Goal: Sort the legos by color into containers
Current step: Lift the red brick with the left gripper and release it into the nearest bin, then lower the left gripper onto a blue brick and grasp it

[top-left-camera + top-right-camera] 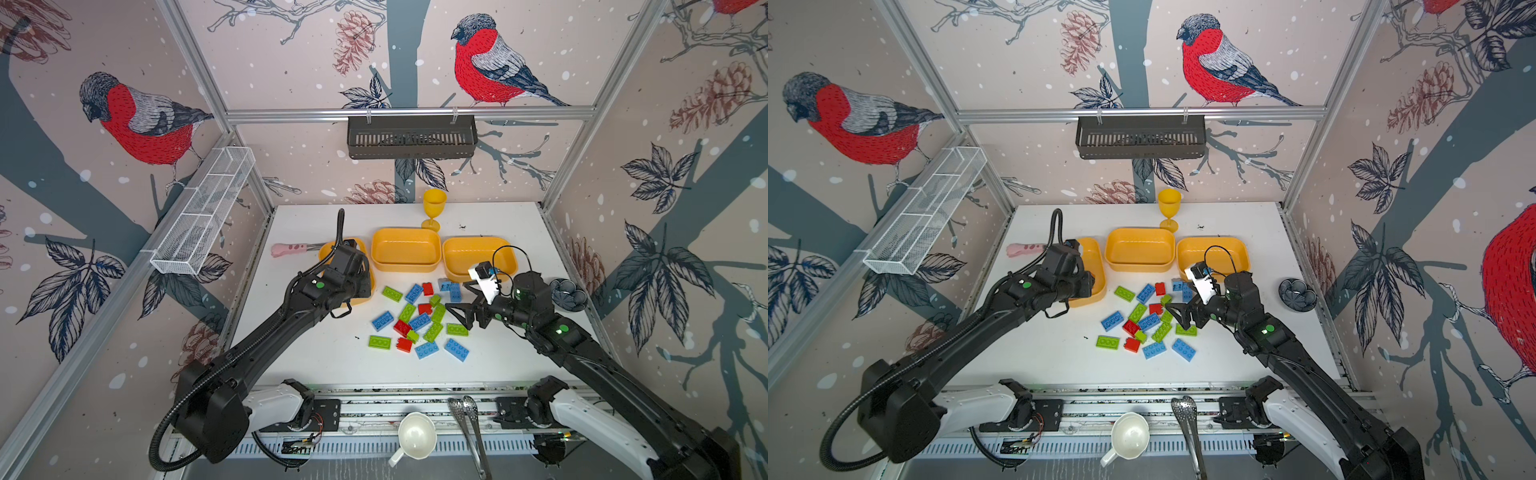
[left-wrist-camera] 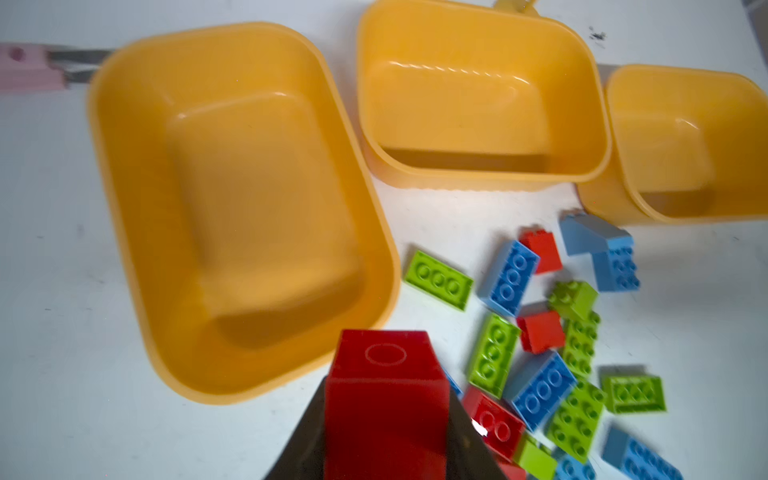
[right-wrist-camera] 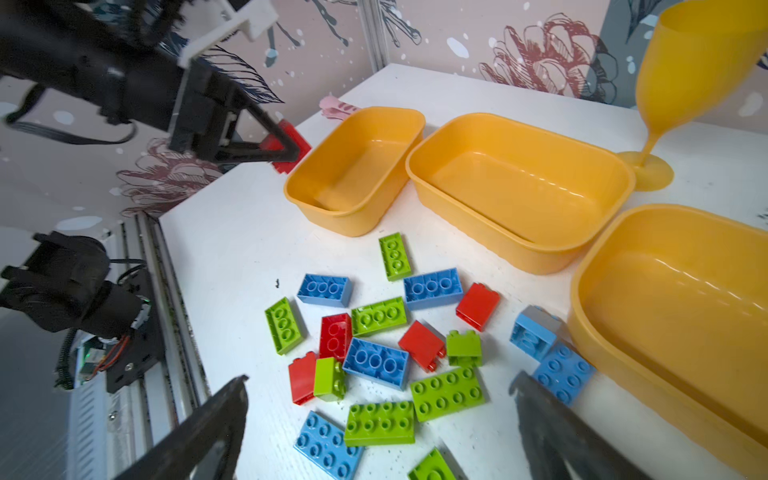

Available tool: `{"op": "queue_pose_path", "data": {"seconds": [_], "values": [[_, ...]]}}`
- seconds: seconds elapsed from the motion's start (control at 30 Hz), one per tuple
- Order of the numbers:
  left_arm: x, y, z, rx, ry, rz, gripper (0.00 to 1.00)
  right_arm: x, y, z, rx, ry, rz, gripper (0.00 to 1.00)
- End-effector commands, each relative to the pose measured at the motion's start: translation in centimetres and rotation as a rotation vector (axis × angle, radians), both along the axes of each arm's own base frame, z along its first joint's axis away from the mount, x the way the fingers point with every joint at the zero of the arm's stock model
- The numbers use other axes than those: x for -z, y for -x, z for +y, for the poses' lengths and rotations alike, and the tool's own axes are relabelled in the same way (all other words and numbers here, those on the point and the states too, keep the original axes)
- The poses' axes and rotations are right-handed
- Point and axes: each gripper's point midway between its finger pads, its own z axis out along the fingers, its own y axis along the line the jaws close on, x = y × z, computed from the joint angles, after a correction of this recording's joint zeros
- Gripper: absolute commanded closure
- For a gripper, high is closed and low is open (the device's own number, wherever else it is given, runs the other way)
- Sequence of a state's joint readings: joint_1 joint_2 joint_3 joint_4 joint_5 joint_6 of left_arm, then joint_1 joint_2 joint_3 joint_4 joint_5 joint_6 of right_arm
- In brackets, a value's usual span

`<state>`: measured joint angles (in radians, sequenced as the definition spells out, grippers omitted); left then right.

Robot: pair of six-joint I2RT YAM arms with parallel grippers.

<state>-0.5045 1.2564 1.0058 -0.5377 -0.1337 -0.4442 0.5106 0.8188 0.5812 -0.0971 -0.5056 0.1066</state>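
Note:
Red, blue and lime green legos point(image 1: 419, 321) lie loose in a pile on the white table, in front of three empty yellow-orange containers. The left container point(image 2: 124, 208) is partly hidden under my left arm in both top views. The middle container point(image 1: 405, 230) shows in full, and the right container point(image 1: 473, 240) is partly hidden by my right gripper. My left gripper point(image 3: 291, 151) is shut on a red lego point(image 2: 386, 399), held well above the table at the near edge of the left container. My right gripper point(image 3: 380, 378) hovers open over the right side of the pile, with nothing between its fingers.
A yellow goblet point(image 1: 434, 208) stands behind the containers. A pink-handled tool point(image 1: 289, 249) lies left of them. A small dark bowl point(image 1: 568, 294) sits at the right edge. A white cup point(image 1: 415, 436) and metal tongs point(image 1: 469, 428) lie at the front rail.

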Motion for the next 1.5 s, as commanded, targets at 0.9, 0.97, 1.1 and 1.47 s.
{"op": "queue_pose_path", "data": {"seconds": [0.9, 0.97, 1.1, 1.47], "values": [[5.6, -10.6, 6.9, -0.198, -0.156, 0.102, 0.26, -0.4, 1.0, 2.4, -0.097, 0.005, -0.034, 0.01], [4.6, -8.8, 5.5, -0.129, -0.127, 0.105, 0.23, -0.3, 0.7, 2.2, -0.086, 0.013, -0.040, 0.01], [3.1, -5.3, 3.0, -0.002, -0.089, 0.113, 0.23, -0.1, 0.2, 1.8, -0.083, 0.020, -0.039, 0.01], [4.7, 3.6, -4.8, 0.356, -0.068, 0.119, 0.23, 0.2, -0.6, 0.3, -0.073, 0.049, -0.022, 0.00]]}}
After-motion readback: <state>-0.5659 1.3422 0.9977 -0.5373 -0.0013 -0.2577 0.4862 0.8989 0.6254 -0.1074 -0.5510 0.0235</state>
